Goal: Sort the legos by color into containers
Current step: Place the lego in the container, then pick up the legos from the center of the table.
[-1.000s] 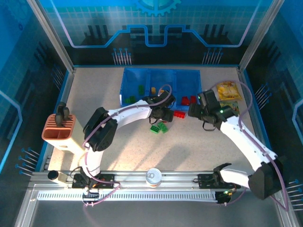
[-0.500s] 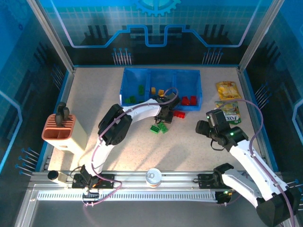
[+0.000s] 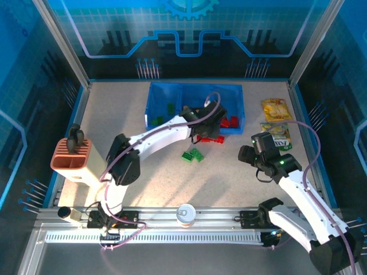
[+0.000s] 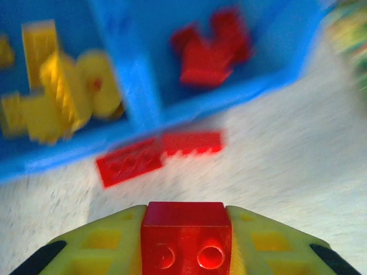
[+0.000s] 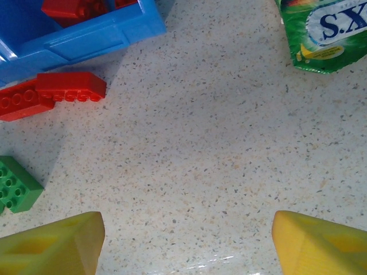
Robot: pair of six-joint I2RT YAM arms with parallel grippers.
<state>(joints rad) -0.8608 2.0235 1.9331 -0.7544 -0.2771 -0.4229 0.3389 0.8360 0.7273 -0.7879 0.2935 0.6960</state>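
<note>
Presently, left to right. Noted orange-and-white holder [image 3: 71,156] standing at far left of table. Found left arm stretched from its base diagonally up toward the tray [image 3: 195,85], with left gripper [image 3: 211,122] at the tray's near wall, by the right compartment. Saw yellow fingers [image 4: 103,246] clamped on one red brick [image 4: 186,238], two round studs visible on its near face, held above the table. Logged tray contents: green legos [image 3: 165,110] in left compartment, yellow legos [image 4: 51,97] in middle, red legos [image 4: 212,48] in right. Counted two loose red bricks [image 5: 51,93] on the table, end to end, just beside the tray's near wall. Spotted green bricks [image 3: 193,154] nearer the arms. Found right arm bent at elbow, right gripper [image 3: 252,153] angled down at bare table, jaws wide apart, holding nothing. Read "S.X" in dark blue on the green packet [image 5: 324,31]. Could not read the yellow packet [image 3: 277,109].
</note>
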